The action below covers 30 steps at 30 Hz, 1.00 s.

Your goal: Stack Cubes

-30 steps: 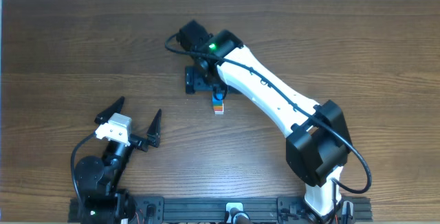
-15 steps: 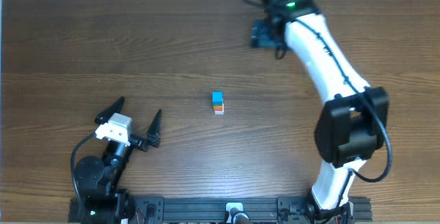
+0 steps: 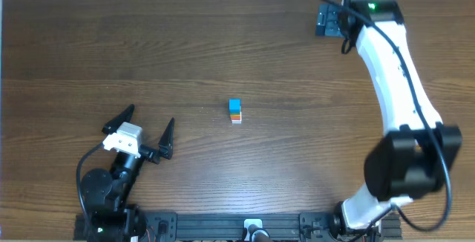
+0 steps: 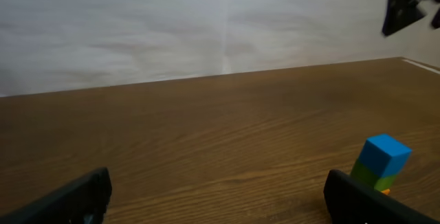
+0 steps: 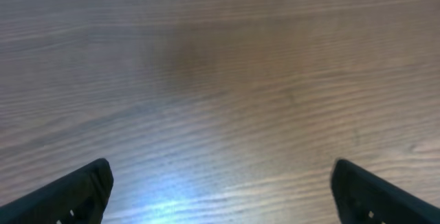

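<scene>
Black fingers of the left gripper (image 3: 151,116) stand wide apart and empty. The stack of cubes (image 3: 234,110), blue on top, stands upright well apart from it, with bare worktop between them. The right gripper (image 3: 327,21), its fingers also spread and empty, hangs far beyond the stack on the other side. The brown wood-grain worktop (image 3: 223,41) runs to a pale wall (image 4: 206,25).
</scene>
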{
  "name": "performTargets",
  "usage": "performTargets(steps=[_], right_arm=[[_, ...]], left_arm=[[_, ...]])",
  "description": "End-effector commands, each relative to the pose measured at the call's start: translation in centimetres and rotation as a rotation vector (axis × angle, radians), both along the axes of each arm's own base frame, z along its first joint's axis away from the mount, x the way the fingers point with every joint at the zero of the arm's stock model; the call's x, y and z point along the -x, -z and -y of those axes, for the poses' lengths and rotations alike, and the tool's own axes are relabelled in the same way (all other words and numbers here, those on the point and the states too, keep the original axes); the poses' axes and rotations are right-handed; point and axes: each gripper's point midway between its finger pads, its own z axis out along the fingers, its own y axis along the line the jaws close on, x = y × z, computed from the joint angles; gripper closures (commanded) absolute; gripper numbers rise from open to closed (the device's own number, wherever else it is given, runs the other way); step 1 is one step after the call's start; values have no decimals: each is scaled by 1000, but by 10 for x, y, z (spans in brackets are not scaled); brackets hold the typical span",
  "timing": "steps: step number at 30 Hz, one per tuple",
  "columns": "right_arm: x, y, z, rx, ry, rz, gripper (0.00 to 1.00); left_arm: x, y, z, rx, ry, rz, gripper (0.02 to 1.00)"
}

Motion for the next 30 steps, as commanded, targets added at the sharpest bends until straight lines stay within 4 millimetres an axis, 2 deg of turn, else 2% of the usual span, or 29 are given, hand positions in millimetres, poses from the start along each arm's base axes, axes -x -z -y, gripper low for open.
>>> performTargets(steps=[1,4,6,12,16,17,24,30], right_arm=[[31,-19,-8,-35,-47,88,9],[53,-18,-8,-40,-53,117,7],[75,-16,-10,-44,-62,149,7],[112,-11,-21,-105,-118,278,7],[135,-8,-19,-110,-123,387,7],[146,-7,-18,-111,-123,429,9],[185,8,-12,-116,-121,577,7],[199,-7,-6,-124,-121,758,9]], left_arm=[[1,1,2,-4,12,1,18],[1,1,2,-4,12,1,18],[1,1,2,-4,12,1,20],[1,1,2,-4,12,1,18],[1,1,2,-4,12,1,18],[1,1,2,-4,12,1,18],[1,1,2,-4,12,1,18],[1,1,2,-4,12,1,18]])
